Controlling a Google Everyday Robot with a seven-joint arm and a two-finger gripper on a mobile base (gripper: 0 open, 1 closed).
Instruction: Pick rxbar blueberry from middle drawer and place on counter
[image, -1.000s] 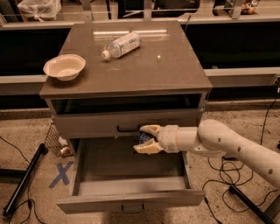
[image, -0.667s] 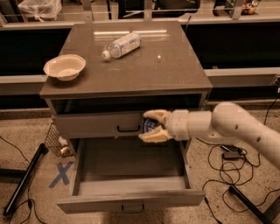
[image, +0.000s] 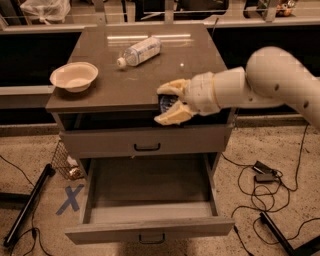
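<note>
My gripper (image: 167, 103) is at the front edge of the counter (image: 130, 82), right of centre, raised above the drawers. Its cream fingers (image: 172, 115) are shut on the rxbar blueberry (image: 164, 102), a small dark blue bar that shows between them. The middle drawer (image: 150, 200) is pulled out below, and its tray is bare. My white arm (image: 260, 82) reaches in from the right.
A clear plastic bottle (image: 140, 51) lies on its side at the back of the counter. A cream bowl (image: 74, 76) stands at the counter's left edge. The drawer above with a black bar handle (image: 147, 147) is closed. Cables (image: 265, 175) lie on the floor at the right.
My gripper has risen with the bar from in front of the upper drawer to the counter's front edge. The middle drawer has stayed open.
</note>
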